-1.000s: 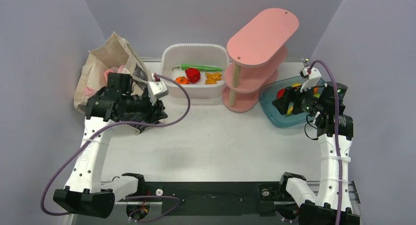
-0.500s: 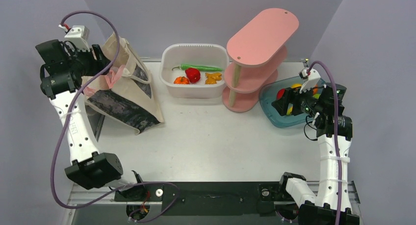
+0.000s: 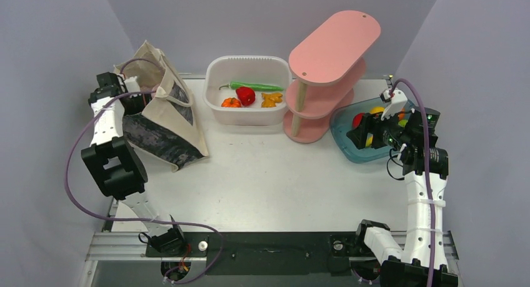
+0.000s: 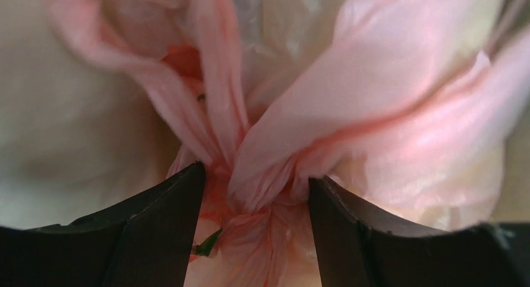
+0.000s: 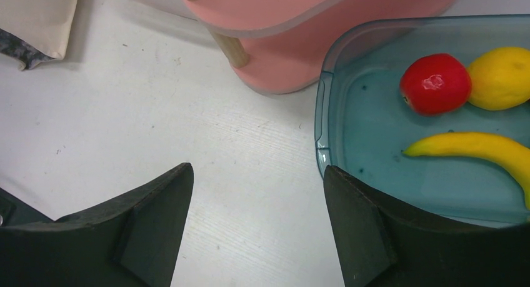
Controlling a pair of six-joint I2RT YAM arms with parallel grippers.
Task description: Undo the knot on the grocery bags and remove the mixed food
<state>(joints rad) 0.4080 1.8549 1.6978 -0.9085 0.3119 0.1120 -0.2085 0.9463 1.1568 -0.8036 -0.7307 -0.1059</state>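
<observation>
Even, bright overhead light; soft, blurred close-up in left wrist view.

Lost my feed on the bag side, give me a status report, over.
Left gripper open, fingers either side of the pink bag knot inside the canvas tote. Knot not yet untied. Right gripper open, empty, beside the blue tray.

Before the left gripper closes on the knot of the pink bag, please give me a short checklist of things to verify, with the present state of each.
1. Knot of the pink bag lies between the left gripper fingers: ok.
2. Left gripper open, nothing pinched yet: ok.
3. Knot already loosened: not ok, it looks tight.
4. Canvas tote standing upright around the bag: ok.
5. Right gripper open and away, over bare table beside the blue tray: ok.
6. Food inside the pink bag safe from squeezing: cannot tell, hidden.
</observation>
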